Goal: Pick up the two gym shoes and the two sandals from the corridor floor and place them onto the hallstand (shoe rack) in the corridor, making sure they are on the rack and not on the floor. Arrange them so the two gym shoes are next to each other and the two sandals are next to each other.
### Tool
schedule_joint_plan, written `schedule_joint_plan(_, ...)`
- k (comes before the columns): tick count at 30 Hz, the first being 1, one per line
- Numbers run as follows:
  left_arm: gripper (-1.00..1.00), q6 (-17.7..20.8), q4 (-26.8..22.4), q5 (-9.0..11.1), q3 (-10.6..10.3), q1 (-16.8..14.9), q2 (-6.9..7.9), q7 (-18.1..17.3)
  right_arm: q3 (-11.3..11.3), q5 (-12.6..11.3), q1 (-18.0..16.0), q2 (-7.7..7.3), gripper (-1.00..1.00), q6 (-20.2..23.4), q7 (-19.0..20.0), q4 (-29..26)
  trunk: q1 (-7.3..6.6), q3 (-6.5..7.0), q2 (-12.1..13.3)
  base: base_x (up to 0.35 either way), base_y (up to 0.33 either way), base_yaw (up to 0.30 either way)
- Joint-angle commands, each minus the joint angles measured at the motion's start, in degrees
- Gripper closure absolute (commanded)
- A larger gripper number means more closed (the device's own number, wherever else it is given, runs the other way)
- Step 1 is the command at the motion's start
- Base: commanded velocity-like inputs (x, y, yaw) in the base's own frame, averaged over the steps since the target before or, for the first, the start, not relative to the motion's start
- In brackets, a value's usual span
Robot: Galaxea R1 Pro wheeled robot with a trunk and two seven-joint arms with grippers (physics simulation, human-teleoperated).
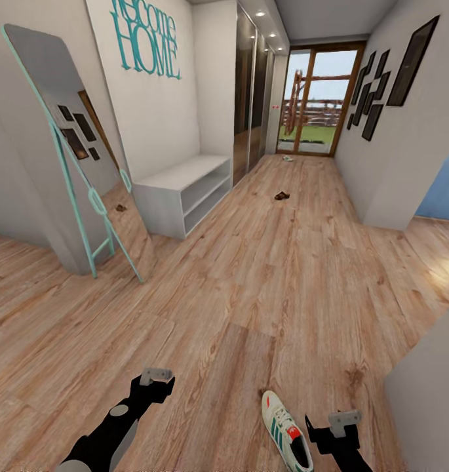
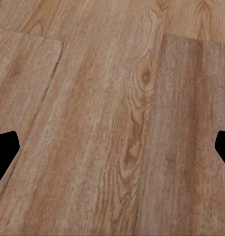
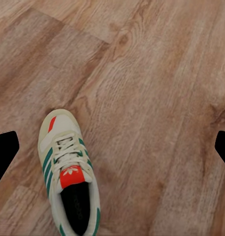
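A gym shoe (image 1: pixel 286 438) lies upright on its sole on the corridor floor (image 1: pixel 263 275), just in front of the robot and just beside the right gripper (image 1: pixel 342 425), toe pointing away down the hall; in the right wrist view the same sneaker (image 3: pixel 69 176) sits below the open span of the fingers, off to one side rather than centred between them. It looks like a light thing, with a soft upper that will give under pressure and a firmer rubber sole, so the surest hold is probably across the sidewalls at midfoot or over the stiffened heel collar, not on the laces or tongue, which would fold and let it swing. The right gripper's fingers (image 3: pixel 5 152) stand wide apart and touch nothing, with the sneaker and bare planks in view between them. The left gripper (image 1: pixel 155 380) hangs over empty flooring, its fingertips (image 2: pixel 4 152) likewise spread wide and holding nothing. Farther down the corridor a brown sandal (image 1: pixel 282 195) rests on the floor, and another small shoe-like shape (image 1: pixel 287 158) lies near the glass door, too small to name with certainty. The hallstand (image 1: pixel 185 190) stands against the left wall, well apart from the sneaker, its bench top and two low shelves bare, beside a leaning mirror (image 1: pixel 73 144).
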Motion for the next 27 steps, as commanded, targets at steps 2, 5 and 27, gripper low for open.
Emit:
schedule_joint_plan(2,-1.0,-0.2,0.0,-0.1,-0.2,0.0,0.05,0.0,0.1,0.5,0.0,-0.27,-1.0,-0.1,0.0,0.0,0.44,-0.59,-0.8,0.0,0.0,0.0)
schedule_joint_plan(5,-1.0,-0.2,0.0,-0.1,-0.3,0.0,0.05,0.0,0.1,0.6,0.0,-0.53,-1.0,0.0,0.0,0.1,1.09,-1.4,-2.0,0.0,0.0,0.0)
schedule_joint_plan(27,-1.0,0.2,-0.2,-0.3,-0.2,-0.4,-0.08,-1.8,0.3,0.6,0.0,-0.66,-1.0,0.6,0.3,-0.6,5.93,-6.91,-10.9,0.0,0.0,0.0)
